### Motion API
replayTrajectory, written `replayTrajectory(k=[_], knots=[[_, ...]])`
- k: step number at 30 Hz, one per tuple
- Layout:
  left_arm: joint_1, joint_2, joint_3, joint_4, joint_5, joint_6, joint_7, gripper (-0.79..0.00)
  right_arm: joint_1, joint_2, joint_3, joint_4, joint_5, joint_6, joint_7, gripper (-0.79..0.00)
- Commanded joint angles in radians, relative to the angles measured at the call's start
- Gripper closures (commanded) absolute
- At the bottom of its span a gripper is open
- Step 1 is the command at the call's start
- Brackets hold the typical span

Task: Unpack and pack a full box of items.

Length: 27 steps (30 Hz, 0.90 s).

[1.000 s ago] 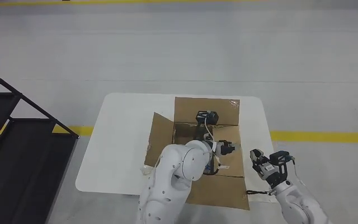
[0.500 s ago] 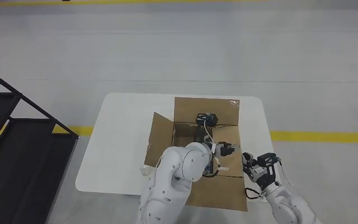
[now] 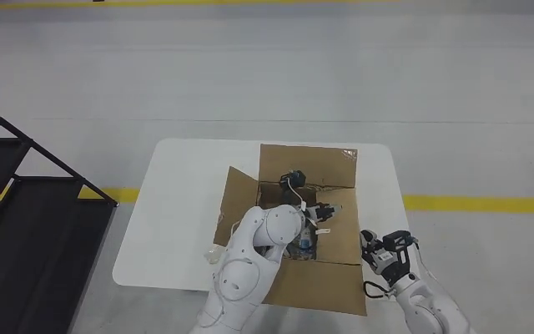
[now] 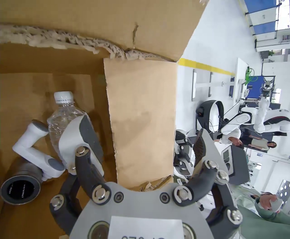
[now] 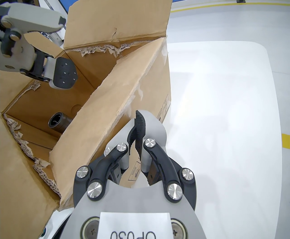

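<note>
An open cardboard box (image 3: 309, 159) stands on the white table (image 3: 183, 209). Inside it lie a clear water bottle (image 4: 60, 113) with a white cap, a white handled tool (image 4: 34, 147) and a dark metal cylinder (image 4: 20, 185). The cylinder (image 5: 56, 121) rests on the box floor. My left gripper (image 4: 142, 129) is open and straddles the box's right wall (image 4: 140, 108), one finger beside the bottle and the other outside. My right gripper (image 5: 137, 133) is shut on nothing, close against the outside of that wall (image 5: 126, 90). From above, the left gripper (image 3: 324, 209) is over the box and the right gripper (image 3: 380, 248) is beside it.
The table (image 5: 215, 90) to the right of the box is bare up to its rounded corner. A black rack (image 3: 42, 217) stands on the floor to the left of the table. The box's torn flaps (image 5: 113, 20) are folded outward.
My right gripper has moved left to the box's side wall. My left arm has turned and its gripper has shifted a little toward the back of the box, uncovering the bottle.
</note>
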<state>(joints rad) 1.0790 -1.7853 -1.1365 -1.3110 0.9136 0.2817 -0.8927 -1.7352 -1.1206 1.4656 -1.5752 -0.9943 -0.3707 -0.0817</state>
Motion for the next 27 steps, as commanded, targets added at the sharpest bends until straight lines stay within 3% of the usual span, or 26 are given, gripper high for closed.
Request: replayTrajectory(k=[1, 14, 27], knots=[[-0.001, 0.003, 0.002, 0.034, -0.003, -0.023, 0.012, -0.785, -0.003, -0.001, -0.002, 0.0, -0.001, -0.001, 0.001, 0.0], [-0.016, 0.015, 0.023, 0.126, -0.04, -0.07, 0.036, -0.785, -0.001, -0.007, -0.032, 0.0, 0.001, 0.003, 0.008, 0.0], [0.0, 0.018, 0.018, 0.014, -0.246, -0.041, -0.036, -0.785, 0.013, -0.011, -0.046, -0.009, 0.001, 0.0, 0.016, 0.0]])
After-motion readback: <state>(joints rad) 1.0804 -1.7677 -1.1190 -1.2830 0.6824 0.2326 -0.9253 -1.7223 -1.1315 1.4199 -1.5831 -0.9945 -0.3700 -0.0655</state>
